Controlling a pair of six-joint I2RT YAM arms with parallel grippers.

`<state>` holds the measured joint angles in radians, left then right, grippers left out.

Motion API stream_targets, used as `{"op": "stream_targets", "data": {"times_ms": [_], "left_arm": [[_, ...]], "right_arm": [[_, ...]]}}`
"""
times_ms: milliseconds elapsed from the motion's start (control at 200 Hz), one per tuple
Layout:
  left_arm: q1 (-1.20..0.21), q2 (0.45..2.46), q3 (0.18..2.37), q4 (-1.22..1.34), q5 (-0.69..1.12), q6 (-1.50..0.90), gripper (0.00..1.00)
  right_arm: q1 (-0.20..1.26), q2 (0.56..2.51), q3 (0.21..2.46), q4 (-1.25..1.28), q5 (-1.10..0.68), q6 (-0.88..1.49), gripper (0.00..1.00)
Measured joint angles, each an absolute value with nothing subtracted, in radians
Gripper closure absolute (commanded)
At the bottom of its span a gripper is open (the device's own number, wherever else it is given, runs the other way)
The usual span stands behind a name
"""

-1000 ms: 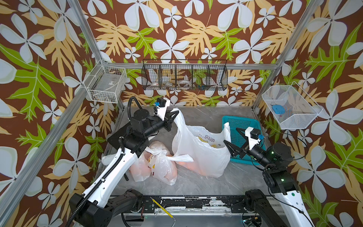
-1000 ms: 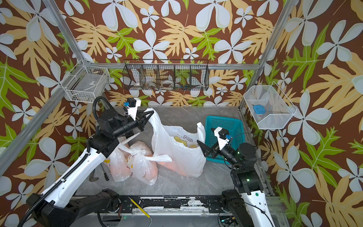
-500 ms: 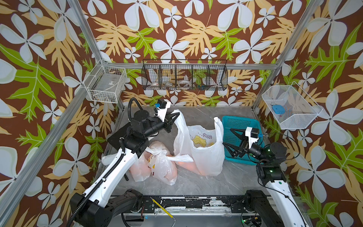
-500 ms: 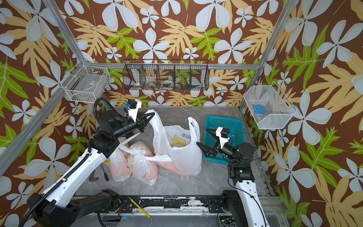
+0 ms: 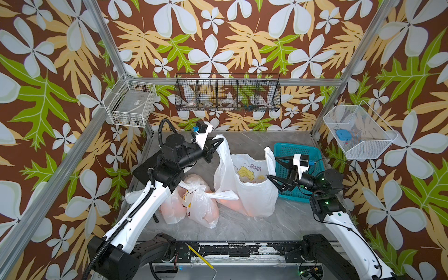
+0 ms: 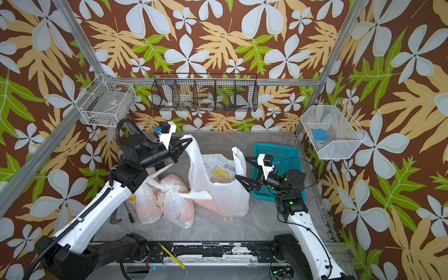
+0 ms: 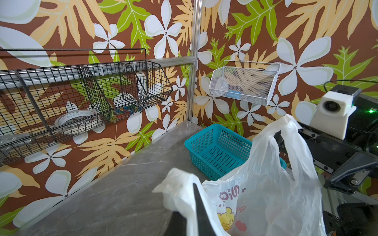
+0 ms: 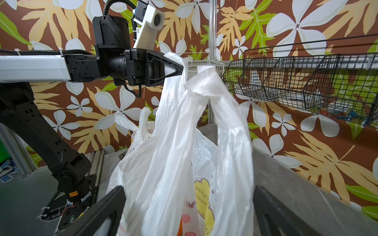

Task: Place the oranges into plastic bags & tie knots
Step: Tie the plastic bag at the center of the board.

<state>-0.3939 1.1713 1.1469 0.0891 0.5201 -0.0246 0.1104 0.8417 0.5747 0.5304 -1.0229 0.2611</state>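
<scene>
An open plastic bag (image 5: 252, 194) (image 6: 225, 194) stands mid-table, with oranges (image 5: 252, 213) tinting its bottom. My left gripper (image 5: 219, 143) (image 6: 190, 140) (image 7: 192, 188) is shut on one handle (image 7: 178, 183) and holds it up. My right gripper (image 5: 272, 166) (image 6: 241, 166) (image 8: 188, 187) is open, its jaws either side of the other handle (image 5: 269, 155) (image 8: 204, 87) without pinching it. Two tied bags (image 5: 194, 206) (image 6: 169, 206) of oranges lie at the front left, and a loose knot strip (image 5: 225, 194) sticks out sideways.
An empty teal basket (image 5: 298, 155) (image 7: 214, 151) sits behind my right gripper. Wire baskets hang on the left wall (image 5: 131, 104), back wall (image 5: 228, 97) and right wall (image 5: 356, 133). A yellow-handled tool with a bent metal end lies on the front rail.
My right gripper moved in toward the bag and now straddles its free handle. The bag has drawn narrower and more upright. The left gripper kept hold of its handle.
</scene>
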Motion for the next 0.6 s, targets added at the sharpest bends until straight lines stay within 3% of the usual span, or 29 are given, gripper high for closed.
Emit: {"op": "stream_targets", "data": {"times_ms": [220, 340, 425, 601], "left_arm": [[-0.393, 1.176, 1.147, 0.09, 0.524, -0.025, 1.0], [-0.393, 1.177, 1.147, 0.091, 0.529, -0.024, 1.0], [-0.393, 1.18, 1.15, 0.092, 0.538, -0.021, 0.98], [-0.387, 1.196, 1.186, 0.091, 0.575, -0.022, 0.61]], "right_arm": [[0.109, 0.897, 0.593, 0.531, -0.995, 0.259, 0.0], [0.129, 0.917, 0.606, 0.533, -1.008, 0.258, 0.14], [0.153, 0.918, 0.609, 0.53, -1.029, 0.254, 0.32], [0.164, 0.918, 0.614, 0.511, -1.047, 0.247, 0.81]]}}
